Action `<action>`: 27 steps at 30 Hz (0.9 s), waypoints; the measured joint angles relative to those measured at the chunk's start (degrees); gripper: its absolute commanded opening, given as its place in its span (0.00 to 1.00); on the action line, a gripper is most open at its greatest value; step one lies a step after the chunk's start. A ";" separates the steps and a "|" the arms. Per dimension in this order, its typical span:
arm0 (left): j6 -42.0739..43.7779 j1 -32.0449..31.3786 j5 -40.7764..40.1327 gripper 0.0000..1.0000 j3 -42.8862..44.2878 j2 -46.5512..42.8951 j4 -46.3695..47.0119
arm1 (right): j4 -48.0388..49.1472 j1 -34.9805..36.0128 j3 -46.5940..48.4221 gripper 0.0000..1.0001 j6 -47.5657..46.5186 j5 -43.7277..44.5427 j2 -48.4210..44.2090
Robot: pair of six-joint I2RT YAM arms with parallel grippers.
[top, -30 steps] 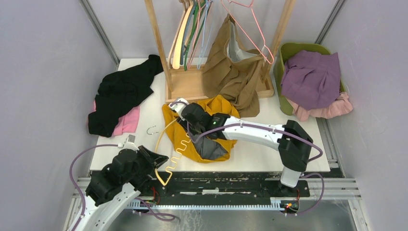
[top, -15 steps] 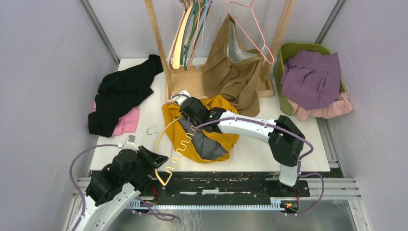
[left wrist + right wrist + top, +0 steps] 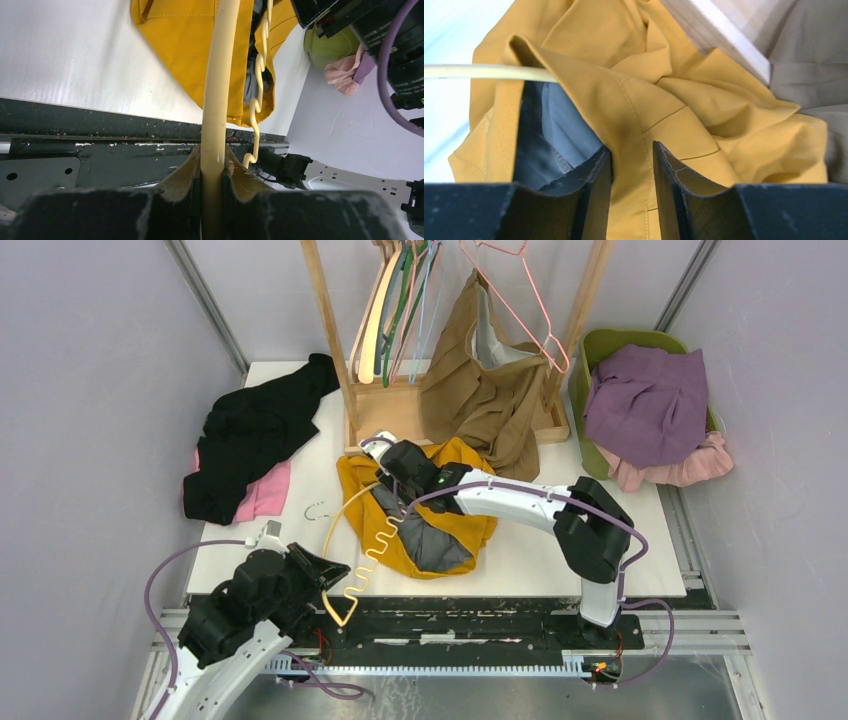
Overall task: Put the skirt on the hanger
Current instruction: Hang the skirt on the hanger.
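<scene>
**Skirt mouth pulled wider over the hanger tip**

Movement in the last second belongs to the right arm alone. Its elbow swings up the bench and its wrist draws toward the rack. More grey lining shows than a second ago, so the waist is opening. The left arm holds its place throughout.

The right claw is closing on a fold of the skirt at the waistband, with yellow cloth filling the gap between its fingers. The left claw is clamped on the cream hanger at its lower end, out past the bench's near edge.

The skirt lies bunched mid-bench, just in front of the rack. In the right wrist view one hanger arm runs up to the waistband edge and passes under it. The wider mouth probably means the threading step is under way, but the skirt is not yet hung.

Counted:
- Two arms and two claws, the left gripping, the right still closing.
- One yellow skirt and one cream hanger in play.
- One brown garment on a pink wire hanger on the rack, beside a bundle of spare hangers too overlapped to count.
- One black garment over one pink one at the left.
- One green basket holding a purple piece and a pink piece.
- One small hook on the cream hanger.
</scene>
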 measured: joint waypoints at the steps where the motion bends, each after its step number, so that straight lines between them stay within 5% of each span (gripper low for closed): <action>1: 0.00 0.02 0.02 0.03 0.00 0.00 -0.02 | 0.13 0.00 -0.35 0.38 0.00 -0.50 0.00; 13: 0.00 0.07 0.02 0.03 -0.02 0.00 0.04 | 1.18 0.39 -2.51 0.02 1.05 -1.29 -0.07; 27: 2.27 0.07 7.23 0.03 -1.18 2.80 3.93 | -2.80 -0.04 -3.63 0.01 0.96 1.01 -14.12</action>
